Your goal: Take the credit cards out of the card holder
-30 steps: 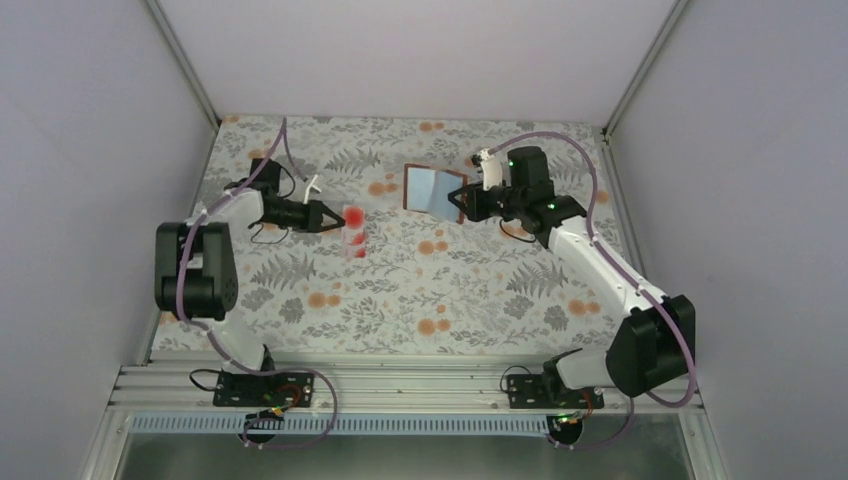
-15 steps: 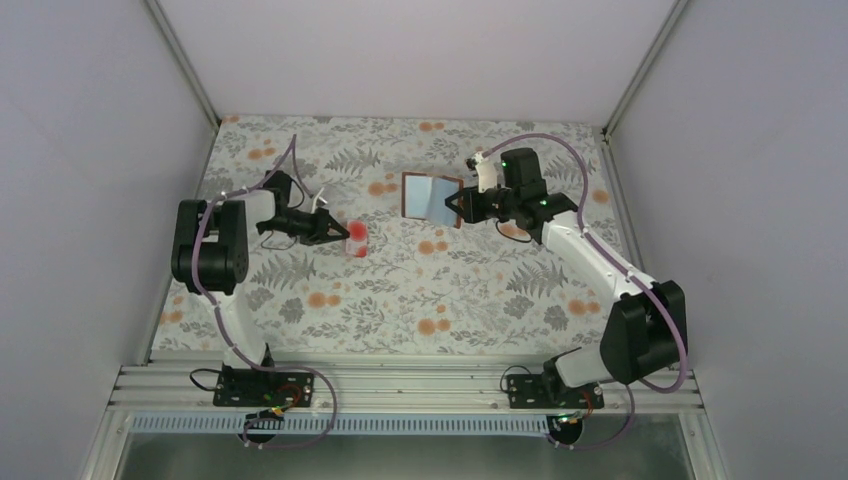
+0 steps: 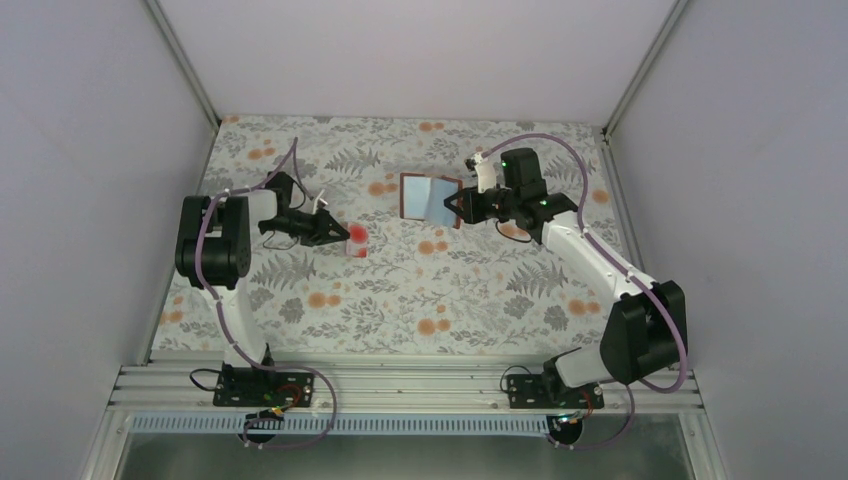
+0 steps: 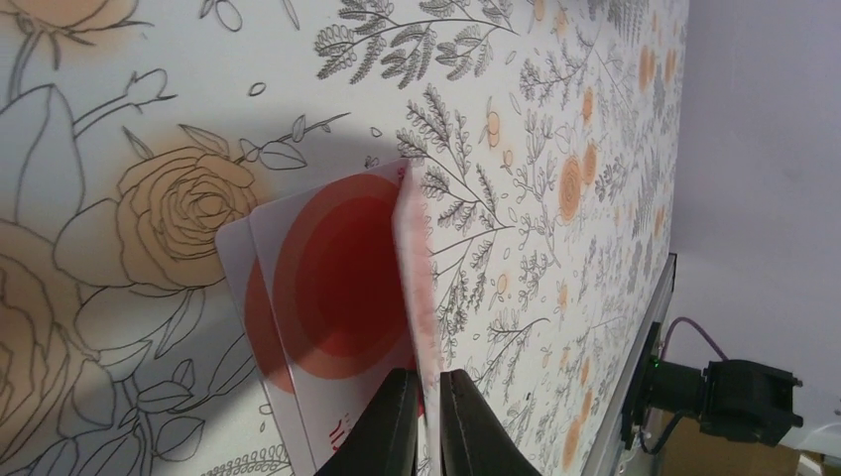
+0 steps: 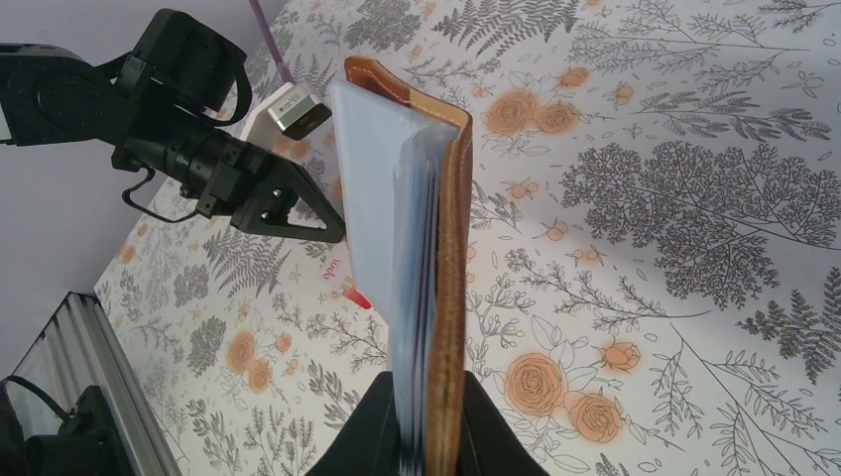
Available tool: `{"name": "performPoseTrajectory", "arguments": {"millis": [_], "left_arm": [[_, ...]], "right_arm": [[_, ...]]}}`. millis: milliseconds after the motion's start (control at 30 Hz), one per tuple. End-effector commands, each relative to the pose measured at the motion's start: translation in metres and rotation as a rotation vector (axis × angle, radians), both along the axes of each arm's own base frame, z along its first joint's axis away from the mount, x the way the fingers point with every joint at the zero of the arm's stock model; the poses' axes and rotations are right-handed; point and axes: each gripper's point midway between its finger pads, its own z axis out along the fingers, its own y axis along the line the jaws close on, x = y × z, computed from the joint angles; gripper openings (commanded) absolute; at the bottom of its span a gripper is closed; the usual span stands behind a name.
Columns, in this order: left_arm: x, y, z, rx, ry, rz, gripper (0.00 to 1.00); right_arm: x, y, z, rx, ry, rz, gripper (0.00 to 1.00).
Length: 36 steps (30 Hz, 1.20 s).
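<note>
Brown leather card holder (image 5: 451,248) hangs open above the floral table (image 3: 400,290), with your right gripper (image 5: 426,436) clamped on one edge of it. Your left gripper (image 4: 426,421) pinches a thin card (image 4: 417,268) edge-on, over a red-blotched card (image 4: 327,288) lying flat on the table.

Left end effector (image 3: 343,235) black, pointed; arm links (image 3: 590,255) white; cables (image 3: 545,134) purple.
</note>
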Motion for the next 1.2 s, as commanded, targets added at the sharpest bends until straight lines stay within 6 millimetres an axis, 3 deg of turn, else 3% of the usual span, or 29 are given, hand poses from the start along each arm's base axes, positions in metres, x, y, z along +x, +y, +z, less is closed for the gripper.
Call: {"name": "performPoseTrajectory", "arguments": {"millis": [0,167,367,433,567,667,733,933,1067,1167], "left_arm": [[0.007,0.003,0.000,0.036,-0.016,0.008,0.14],[0.008,0.005,0.000,0.054,-0.019,0.007,0.38],[0.013,0.010,0.014,0.095,-0.075,0.011,0.39],[0.016,0.009,0.031,0.087,-0.129,0.003,0.42],[0.021,0.003,0.082,0.041,-0.278,-0.049,0.60],[0.019,-0.003,0.128,0.006,-0.423,-0.106,0.80],[0.012,-0.010,0.155,-0.016,-0.505,-0.145,0.99],[-0.029,-0.050,0.216,-0.109,-0.724,-0.339,1.00],[-0.046,-0.074,0.232,-0.111,-0.795,-0.418,1.00],[-0.044,-0.079,0.232,-0.067,-0.822,-0.425,1.00]], "right_arm": [[-0.001,0.005,0.015,0.024,-0.043,0.033,0.04],[-0.002,0.006,0.016,0.027,-0.044,0.042,0.04],[-0.005,0.007,0.018,0.038,-0.042,0.058,0.04],[-0.007,0.010,0.019,0.048,-0.039,0.075,0.04],[-0.009,0.013,0.021,0.059,-0.029,0.089,0.04],[-0.012,0.019,0.028,0.083,-0.033,0.113,0.04],[-0.015,0.022,0.034,0.101,-0.040,0.129,0.04],[-0.031,0.035,0.057,0.166,-0.066,0.207,0.04],[-0.051,0.044,0.074,0.218,-0.088,0.288,0.04],[-0.064,0.049,0.082,0.238,-0.107,0.338,0.04]]}}
